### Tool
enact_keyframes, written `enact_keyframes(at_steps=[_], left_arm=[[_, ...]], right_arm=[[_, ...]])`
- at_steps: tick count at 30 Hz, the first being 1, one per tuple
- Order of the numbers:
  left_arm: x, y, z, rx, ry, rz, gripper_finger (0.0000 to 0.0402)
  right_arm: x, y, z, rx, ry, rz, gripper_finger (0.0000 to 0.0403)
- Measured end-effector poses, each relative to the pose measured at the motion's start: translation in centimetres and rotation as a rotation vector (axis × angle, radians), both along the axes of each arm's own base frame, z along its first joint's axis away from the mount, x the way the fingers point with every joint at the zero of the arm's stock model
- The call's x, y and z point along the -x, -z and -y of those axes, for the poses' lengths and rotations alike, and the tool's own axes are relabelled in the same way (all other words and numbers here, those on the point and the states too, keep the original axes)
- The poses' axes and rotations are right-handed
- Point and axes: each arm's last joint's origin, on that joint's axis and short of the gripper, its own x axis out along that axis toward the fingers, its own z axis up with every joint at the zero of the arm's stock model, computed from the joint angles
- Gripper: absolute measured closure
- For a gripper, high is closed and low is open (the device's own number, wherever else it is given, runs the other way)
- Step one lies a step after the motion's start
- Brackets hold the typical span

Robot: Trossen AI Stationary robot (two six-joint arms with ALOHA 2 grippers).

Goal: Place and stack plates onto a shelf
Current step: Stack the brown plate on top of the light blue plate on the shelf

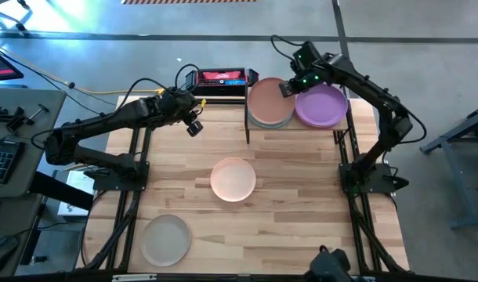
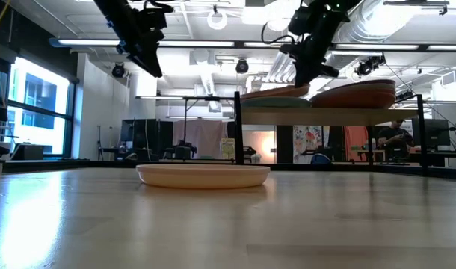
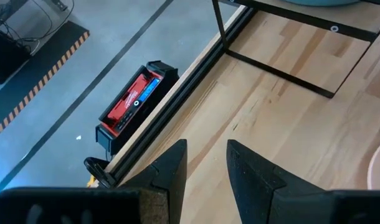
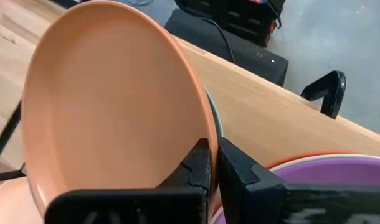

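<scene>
The shelf [image 2: 340, 114] stands at the table's far side and carries two stacks of plates. A terracotta plate [image 1: 266, 103] tops the left stack and a purple plate [image 1: 324, 107] tops the right one. My right gripper [image 1: 290, 86] is above the shelf, shut on the terracotta plate [image 4: 109, 106]. A greenish plate rim [image 4: 216, 121] shows just under it. A pale peach plate [image 1: 233, 178] lies flat on the middle of the table. A beige plate [image 1: 166, 239] lies at the near left. My left gripper [image 1: 193, 127] hangs open over the table's far left, holding nothing. My right gripper pinches the terracotta plate's rim [image 4: 205, 127] on the side toward the purple stack, one finger over the plate's face and one outside. The fingers slant down from the far right. The plate lies on the left stack, a little raised at the held side [image 2: 303, 88].
A red and black device [image 1: 219, 78] sits just beyond the table's far edge, left of the shelf. A black clamp [image 4: 327, 90] grips the table edge behind the shelf. The shelf's black legs [image 3: 271, 71] stand on the table to the right of my left gripper [image 3: 207, 168].
</scene>
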Motion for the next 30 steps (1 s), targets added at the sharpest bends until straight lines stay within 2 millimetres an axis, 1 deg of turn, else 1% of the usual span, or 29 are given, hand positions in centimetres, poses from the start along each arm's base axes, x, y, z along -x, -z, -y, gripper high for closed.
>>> enact_keyframes(at_steps=[10,26,30], left_arm=[[0.04,0.06,0.03,0.015,-0.008,0.005,0.03],[-0.01,0.09,0.09,0.044,-0.006,0.029,0.03],[-0.01,0.08,0.09,0.044,-0.006,0.029,0.03]], right_arm=[[0.02,0.46,-0.15,-0.038,0.003,-0.031,0.0403],[0.04,0.5,-0.21,-0.047,-0.004,-0.031,0.0402],[-0.05,0.42,-0.12,-0.042,0.012,-0.015,0.0392]])
